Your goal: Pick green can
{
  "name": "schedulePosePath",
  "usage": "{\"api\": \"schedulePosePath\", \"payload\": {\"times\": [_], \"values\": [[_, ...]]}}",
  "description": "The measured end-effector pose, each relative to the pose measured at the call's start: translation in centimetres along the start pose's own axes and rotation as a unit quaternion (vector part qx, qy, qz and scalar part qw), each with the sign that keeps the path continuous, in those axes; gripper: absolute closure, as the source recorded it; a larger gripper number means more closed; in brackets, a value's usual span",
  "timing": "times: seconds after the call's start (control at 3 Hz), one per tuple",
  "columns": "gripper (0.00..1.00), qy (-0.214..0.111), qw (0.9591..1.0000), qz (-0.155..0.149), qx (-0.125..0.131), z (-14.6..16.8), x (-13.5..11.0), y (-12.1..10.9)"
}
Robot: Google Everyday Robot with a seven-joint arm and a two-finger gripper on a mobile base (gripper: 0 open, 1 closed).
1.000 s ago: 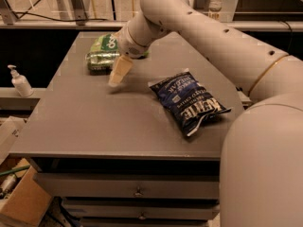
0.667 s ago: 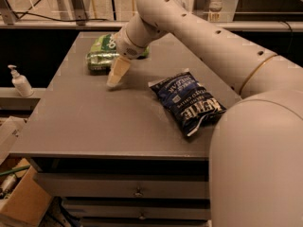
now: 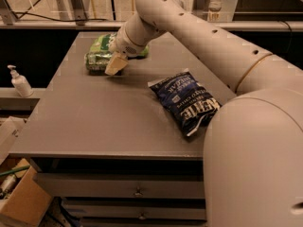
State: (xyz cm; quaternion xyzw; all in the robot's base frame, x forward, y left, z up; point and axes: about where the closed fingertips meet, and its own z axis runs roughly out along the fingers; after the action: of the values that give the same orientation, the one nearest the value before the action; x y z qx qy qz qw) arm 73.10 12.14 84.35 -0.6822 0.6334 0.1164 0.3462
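The green can (image 3: 96, 61) lies on its side at the far left of the grey table (image 3: 104, 122), shiny with pale markings. A flat green snack bag (image 3: 103, 42) lies just behind it, partly hidden by my arm. My gripper (image 3: 116, 65) reaches down from the right and sits right against the can's right end; its beige tip is close to the tabletop. I cannot tell whether it touches the can.
A dark blue chip bag (image 3: 185, 100) lies at the table's right middle. My large white arm (image 3: 222, 46) crosses the right side of the view. A white pump bottle (image 3: 19, 81) stands on a ledge to the left. Drawers (image 3: 137, 190) sit under the table's front edge.
The gripper has moved a little farther back and left, closing in on the can's right end. The can and the bags have not moved.
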Motion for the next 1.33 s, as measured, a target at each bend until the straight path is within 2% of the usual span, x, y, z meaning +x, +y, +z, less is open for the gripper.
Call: {"api": "schedulePosePath", "payload": {"times": [0.33,0.67,1.0,1.33], "values": [[0.64,-0.003,1.0,0.005,0.005,-0.8,0.2,0.1],[0.87,-0.014,0.9997,0.016,0.008,-2.2,0.5,1.1],[1.0,-0.043,0.9984,0.036,0.005,-4.5,0.4,2.7],[1.0,-0.091,0.9942,0.057,-0.002,-7.3,-0.3,3.8]]}}
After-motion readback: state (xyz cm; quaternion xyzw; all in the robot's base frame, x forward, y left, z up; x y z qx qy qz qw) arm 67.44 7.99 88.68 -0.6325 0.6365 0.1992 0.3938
